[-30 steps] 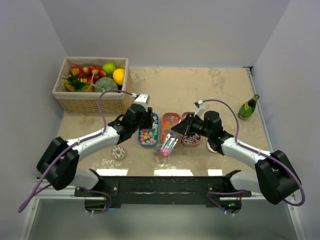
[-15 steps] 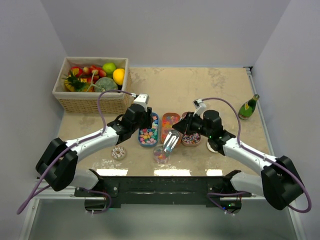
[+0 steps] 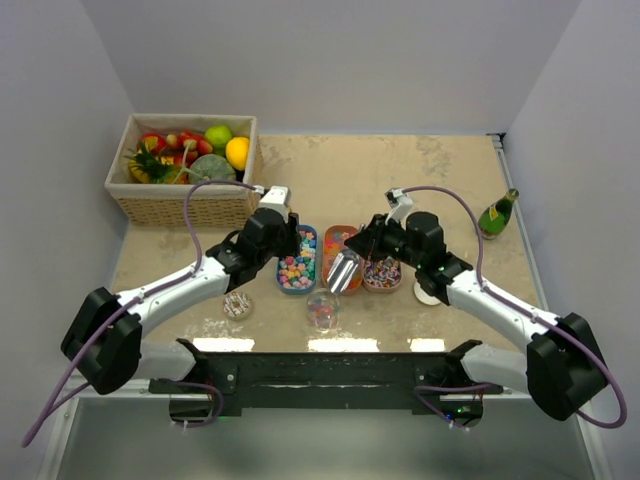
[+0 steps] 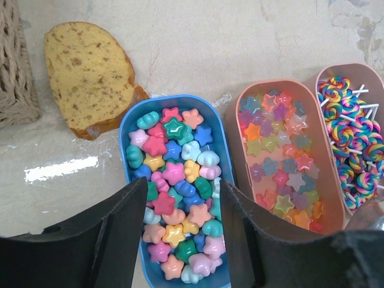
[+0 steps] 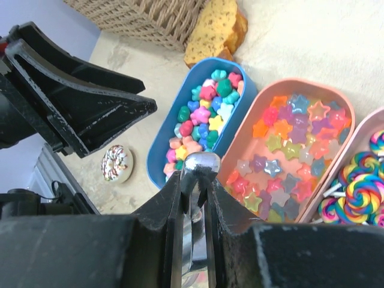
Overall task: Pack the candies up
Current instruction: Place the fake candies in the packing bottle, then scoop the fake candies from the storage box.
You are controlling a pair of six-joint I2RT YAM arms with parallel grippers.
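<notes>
Beige tabletop (image 3: 400, 180): our left gripper (image 4: 183, 186) hovers half-open and empty over the candies (image 4: 174, 150). Our right gripper (image 5: 195, 180) clamps a metal scoop (image 5: 201, 163); a clash would scatter them.

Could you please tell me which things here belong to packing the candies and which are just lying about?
Part of the job:
- pastel candies
- gummy stars
- swirled lollipops
- metal scoop
- clear cup

Just lying about:
- fruit basket
- cake slice
- doughnut
- bottle
</notes>
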